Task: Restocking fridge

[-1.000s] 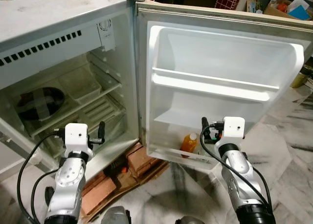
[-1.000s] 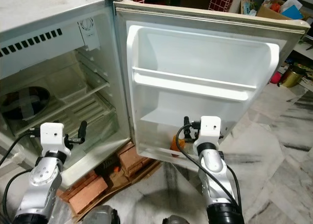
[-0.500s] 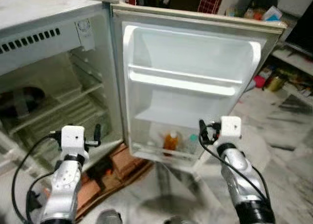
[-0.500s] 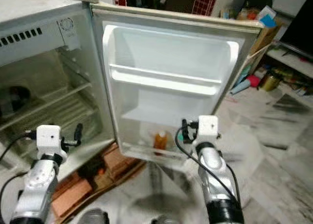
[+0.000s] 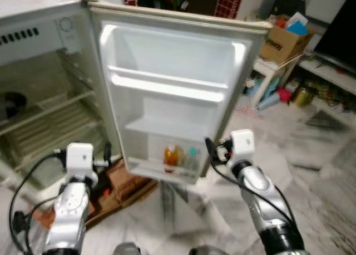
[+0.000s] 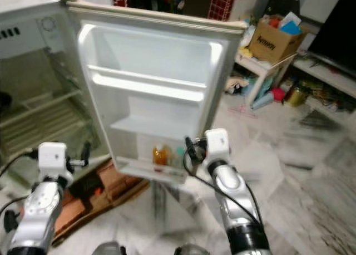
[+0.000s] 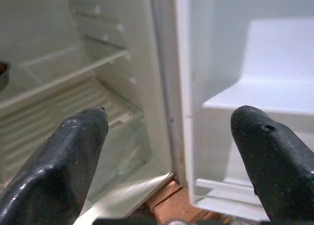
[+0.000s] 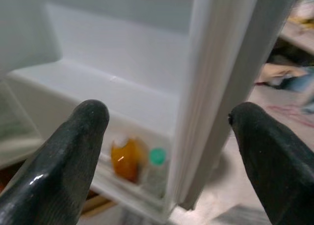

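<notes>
1. Your fridge door stands wide open.
2. An orange bottle and a green-capped bottle stand in its bottom door shelf.
3. Your left tool is open and holds nothing.
4. Your right tool is open too, near the door's edge.

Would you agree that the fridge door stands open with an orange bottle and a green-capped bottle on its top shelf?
Not quite: the orange bottle and the green-capped bottle stand in the bottom shelf of the open fridge door, as the left eye view shows; the upper shelves hold nothing.
</notes>
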`<state>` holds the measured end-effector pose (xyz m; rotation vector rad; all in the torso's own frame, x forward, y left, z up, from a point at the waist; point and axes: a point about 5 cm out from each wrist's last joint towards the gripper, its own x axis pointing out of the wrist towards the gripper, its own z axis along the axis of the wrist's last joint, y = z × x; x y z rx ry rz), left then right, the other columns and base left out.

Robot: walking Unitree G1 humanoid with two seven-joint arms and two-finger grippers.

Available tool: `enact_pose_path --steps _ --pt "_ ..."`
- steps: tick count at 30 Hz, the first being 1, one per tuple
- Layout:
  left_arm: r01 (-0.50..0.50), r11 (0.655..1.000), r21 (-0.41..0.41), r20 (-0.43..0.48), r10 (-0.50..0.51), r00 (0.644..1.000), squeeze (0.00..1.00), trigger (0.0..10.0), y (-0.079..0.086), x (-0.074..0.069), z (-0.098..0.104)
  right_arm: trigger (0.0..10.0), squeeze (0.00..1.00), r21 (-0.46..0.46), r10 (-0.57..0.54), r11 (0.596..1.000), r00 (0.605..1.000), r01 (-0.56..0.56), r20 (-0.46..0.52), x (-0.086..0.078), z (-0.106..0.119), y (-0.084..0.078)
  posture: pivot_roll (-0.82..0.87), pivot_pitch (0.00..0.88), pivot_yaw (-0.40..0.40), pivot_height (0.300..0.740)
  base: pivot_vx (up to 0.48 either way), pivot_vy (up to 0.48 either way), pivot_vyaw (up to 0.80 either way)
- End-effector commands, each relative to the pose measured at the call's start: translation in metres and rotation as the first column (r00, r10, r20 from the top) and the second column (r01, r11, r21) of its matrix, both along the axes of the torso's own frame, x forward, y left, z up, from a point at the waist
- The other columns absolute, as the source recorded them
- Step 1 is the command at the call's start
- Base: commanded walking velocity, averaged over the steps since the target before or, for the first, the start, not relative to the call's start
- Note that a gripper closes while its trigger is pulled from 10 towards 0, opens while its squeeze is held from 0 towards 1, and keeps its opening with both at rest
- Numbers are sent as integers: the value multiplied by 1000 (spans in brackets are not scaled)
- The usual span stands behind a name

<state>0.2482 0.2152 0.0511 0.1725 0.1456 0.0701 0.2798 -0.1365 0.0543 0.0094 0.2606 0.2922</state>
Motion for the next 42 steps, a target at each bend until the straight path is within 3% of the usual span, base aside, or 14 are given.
enact_pose_path --steps 1,5,19,28,42 --pt "27 1000 -7 -7 -27 1000 0 10000 -8 1 -1 10000 0 6 38 999 999 -38 -34 -3 -2 -6 22 3 -36 740 0 -424 0" --pt "29 1000 -5 -10 -29 1000 0 10000 -8 1 -2 10000 0 -12 136 990 988 -137 -75 -10 -8 -1 22 4 -35 740 0 -427 0" --pt "17 1000 7 -8 -17 1000 0 10000 -5 1 -3 10000 0 -52 45 998 999 -44 17 1 5 -15 17 4 -32 740 0 -399 0" --pt "8 1000 15 -8 -8 1000 0 10000 -4 1 -4 10000 0 -26 3 1000 992 1 130 10 22 -20 17 8 -32 740 0 -355 707" --pt "-19 1000 -7 -13 19 1000 0 10000 1 0 -5 10000 0 1 -9 1000 986 9 165 11 26 -17 18 10 -29 740 228 -118 717"
